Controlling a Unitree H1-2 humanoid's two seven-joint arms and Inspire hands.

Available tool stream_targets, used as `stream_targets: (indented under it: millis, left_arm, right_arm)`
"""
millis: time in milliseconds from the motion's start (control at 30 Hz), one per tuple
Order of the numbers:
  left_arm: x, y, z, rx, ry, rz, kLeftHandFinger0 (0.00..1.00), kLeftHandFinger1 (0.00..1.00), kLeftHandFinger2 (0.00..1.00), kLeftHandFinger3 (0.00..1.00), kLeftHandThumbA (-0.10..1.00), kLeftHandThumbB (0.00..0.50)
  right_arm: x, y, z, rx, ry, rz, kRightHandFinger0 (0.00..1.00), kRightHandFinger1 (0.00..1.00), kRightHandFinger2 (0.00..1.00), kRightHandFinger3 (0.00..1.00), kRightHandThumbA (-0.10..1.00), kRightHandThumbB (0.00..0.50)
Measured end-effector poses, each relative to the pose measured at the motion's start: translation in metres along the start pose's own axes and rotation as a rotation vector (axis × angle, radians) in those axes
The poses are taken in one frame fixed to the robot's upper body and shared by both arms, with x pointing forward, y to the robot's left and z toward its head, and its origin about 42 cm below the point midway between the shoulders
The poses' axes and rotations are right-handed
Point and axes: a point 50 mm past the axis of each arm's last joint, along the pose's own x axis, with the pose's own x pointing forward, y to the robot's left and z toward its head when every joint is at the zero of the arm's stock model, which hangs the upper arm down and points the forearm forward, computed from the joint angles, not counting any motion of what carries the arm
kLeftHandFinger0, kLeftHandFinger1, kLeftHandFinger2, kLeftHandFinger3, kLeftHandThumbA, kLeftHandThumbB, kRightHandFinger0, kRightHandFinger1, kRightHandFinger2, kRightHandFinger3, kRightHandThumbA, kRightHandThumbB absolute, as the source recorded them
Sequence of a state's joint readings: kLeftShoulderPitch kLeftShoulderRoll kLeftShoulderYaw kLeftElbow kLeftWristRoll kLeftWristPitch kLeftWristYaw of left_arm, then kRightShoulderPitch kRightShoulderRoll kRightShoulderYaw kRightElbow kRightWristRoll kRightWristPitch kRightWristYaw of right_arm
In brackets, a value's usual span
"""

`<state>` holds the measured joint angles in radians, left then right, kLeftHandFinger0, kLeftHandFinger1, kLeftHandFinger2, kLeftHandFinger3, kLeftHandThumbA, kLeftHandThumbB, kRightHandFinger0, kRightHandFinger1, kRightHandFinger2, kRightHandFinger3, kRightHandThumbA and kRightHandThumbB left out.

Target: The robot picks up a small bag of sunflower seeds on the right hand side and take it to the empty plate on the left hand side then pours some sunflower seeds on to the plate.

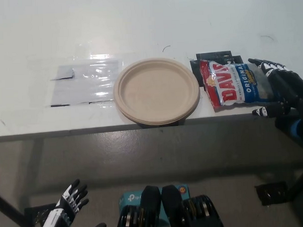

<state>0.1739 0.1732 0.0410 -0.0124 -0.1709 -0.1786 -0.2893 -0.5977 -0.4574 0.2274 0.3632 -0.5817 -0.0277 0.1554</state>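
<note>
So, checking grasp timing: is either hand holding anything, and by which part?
Nothing is held yet. The right hand is open around the seed bag's right end; the left hand rests low, open.
</note>
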Motion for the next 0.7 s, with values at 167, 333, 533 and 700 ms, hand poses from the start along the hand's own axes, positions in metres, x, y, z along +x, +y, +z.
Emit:
stream_targets:
  millis: [167, 333, 533, 700]
  left_arm:
    - [-0.0014, -0.0001, -0.0008, -0.001, 0.003, 0.001, 1.0, 1.0, 1.0, 1.0, 1.0, 0.305]
    - [-0.0017, -0.0002, -0.001, -0.001, 0.004, 0.001, 1.0, 1.0, 1.0, 1.0, 1.0, 0.308]
    - [-0.0017, -0.0002, -0.001, -0.002, 0.004, 0.001, 1.0, 1.0, 1.0, 1.0, 1.0, 0.325]
    - [-0.0017, -0.0005, -0.001, -0.004, 0.004, 0.0, 1.0, 1.0, 1.0, 1.0, 1.0, 0.305]
  right_arm:
    - [0.0, 0.0, 0.0001, 0.003, -0.001, 0.0, 1.0, 1.0, 1.0, 1.0, 1.0, 0.405]
    - [0.0001, 0.0006, 0.0005, 0.002, -0.001, 0.003, 1.0, 1.0, 1.0, 1.0, 1.0, 0.407]
    - [0.0008, 0.0001, 0.0009, 0.0, -0.002, 0.002, 1.0, 1.0, 1.0, 1.0, 1.0, 0.405]
    - [0.0052, -0.005, 0.0042, -0.006, -0.011, -0.006, 1.0, 1.0, 1.0, 1.0, 1.0, 0.409]
